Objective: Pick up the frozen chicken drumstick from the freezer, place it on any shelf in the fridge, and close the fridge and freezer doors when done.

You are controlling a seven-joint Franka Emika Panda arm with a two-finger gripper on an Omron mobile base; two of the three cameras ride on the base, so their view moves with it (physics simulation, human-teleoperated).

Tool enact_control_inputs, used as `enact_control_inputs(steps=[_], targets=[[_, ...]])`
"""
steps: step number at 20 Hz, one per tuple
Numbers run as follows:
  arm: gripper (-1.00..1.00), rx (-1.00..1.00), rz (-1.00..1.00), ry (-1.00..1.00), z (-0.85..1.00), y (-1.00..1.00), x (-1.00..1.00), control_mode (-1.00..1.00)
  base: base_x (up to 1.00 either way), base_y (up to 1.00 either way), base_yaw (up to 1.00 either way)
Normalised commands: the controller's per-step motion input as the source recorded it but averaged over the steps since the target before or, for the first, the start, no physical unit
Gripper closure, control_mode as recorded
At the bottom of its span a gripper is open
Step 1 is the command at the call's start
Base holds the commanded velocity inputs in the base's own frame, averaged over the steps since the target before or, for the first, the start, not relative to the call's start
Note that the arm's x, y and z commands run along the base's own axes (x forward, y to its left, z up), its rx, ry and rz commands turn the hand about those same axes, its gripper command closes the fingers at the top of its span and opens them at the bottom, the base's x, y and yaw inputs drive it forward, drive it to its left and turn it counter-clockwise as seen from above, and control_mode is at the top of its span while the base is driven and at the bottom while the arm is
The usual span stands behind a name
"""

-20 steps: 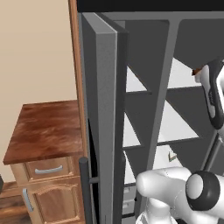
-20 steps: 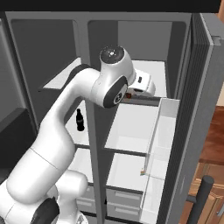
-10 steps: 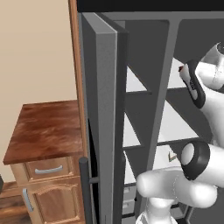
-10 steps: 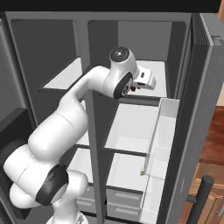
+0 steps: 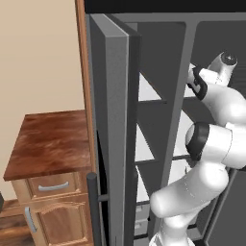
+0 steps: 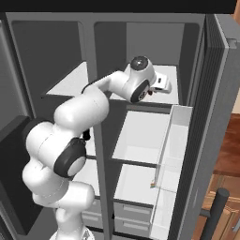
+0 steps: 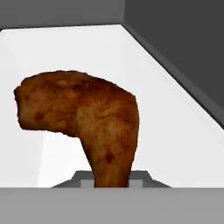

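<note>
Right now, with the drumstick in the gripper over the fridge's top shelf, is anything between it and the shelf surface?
Nothing visible. In the hand view the frozen chicken drumstick hangs from the shut gripper above a bare white fridge shelf; no other item lies on the stretch of shelf beneath it.

Fridge (image 6: 154,61) top shelf (image 7: 175,118) bare beyond drumstick (image 7: 83,118); grey wall (image 7: 183,48) close beside.

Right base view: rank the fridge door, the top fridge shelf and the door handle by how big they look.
1. fridge door, largest, though it is nearest the camera.
2. top fridge shelf, partly covered by the arm.
3. door handle, smallest showing, cut off by the picture's edge, so its full size is unsure.
</note>
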Motion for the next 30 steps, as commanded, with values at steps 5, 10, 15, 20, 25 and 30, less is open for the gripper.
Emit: enact_control_inputs(steps=[5,10,15,20,25,30], targets=[[-1.00,0.00,0.03,-0.02,0.00,-0.02,0.05,-1.00,0.00,0.00,0.00],[-1.00,0.01,0.00,-0.06,0.37,0.08,-0.43,-1.00,0.00,0.00,0.00],[-1.00,0.00,-0.01,0.00,0.54,0.19,-0.95,-1.00,0.00,0.00,0.00],[-1.00,0.00,-0.01,-0.01,0.36,0.23,-1.00,-1.00,0.00,0.00,0.00],[-1.00,0.00,-0.03,0.00,0.05,0.44,-1.00,-1.00,0.00,0.00,0.00],[-1.00,0.00,-0.02,0.00,0.00,0.58,-1.00,-1.00,0.00,0.00,0.00]])
